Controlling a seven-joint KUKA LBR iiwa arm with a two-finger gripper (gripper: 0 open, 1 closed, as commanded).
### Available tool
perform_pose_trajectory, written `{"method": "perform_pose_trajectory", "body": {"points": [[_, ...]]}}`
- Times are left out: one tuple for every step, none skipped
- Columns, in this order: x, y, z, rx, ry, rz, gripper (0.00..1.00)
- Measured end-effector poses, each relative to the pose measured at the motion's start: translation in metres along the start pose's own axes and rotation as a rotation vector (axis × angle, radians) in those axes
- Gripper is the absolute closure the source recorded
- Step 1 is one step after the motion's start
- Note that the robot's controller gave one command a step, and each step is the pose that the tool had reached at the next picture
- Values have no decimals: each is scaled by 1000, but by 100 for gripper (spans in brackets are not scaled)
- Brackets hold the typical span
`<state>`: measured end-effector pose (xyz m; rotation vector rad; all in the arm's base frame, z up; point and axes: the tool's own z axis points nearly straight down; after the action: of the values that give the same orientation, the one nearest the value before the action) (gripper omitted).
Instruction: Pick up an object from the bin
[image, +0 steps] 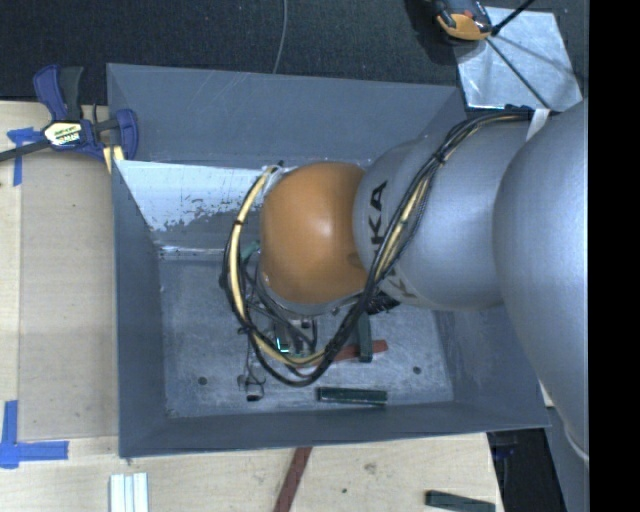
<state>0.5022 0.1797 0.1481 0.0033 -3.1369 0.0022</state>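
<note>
Red-brown small piece (362, 349) lies just beside the gripper (285, 345), on its right in our view. A dark flat bar (352, 396) lies near, along the bin wall (300, 432). On the gripper's left we see bare grey floor (190, 330). How wide the gripper stands we cannot tell.

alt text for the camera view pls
A silver-grey robot arm with an orange dome-shaped wrist cover reaches down into a grey metal bin. On the floor near it lie a slim dark bar and a partly hidden reddish-brown piece.
</note>
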Motion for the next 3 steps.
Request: {"method": "perform_pose_trajectory", "body": {"points": [[-2,0,-4,-3,-7,2,0],[-56,-23,17,-4,-10,-11,0],[-60,-92,24,-1,-8,-36,0]]}}
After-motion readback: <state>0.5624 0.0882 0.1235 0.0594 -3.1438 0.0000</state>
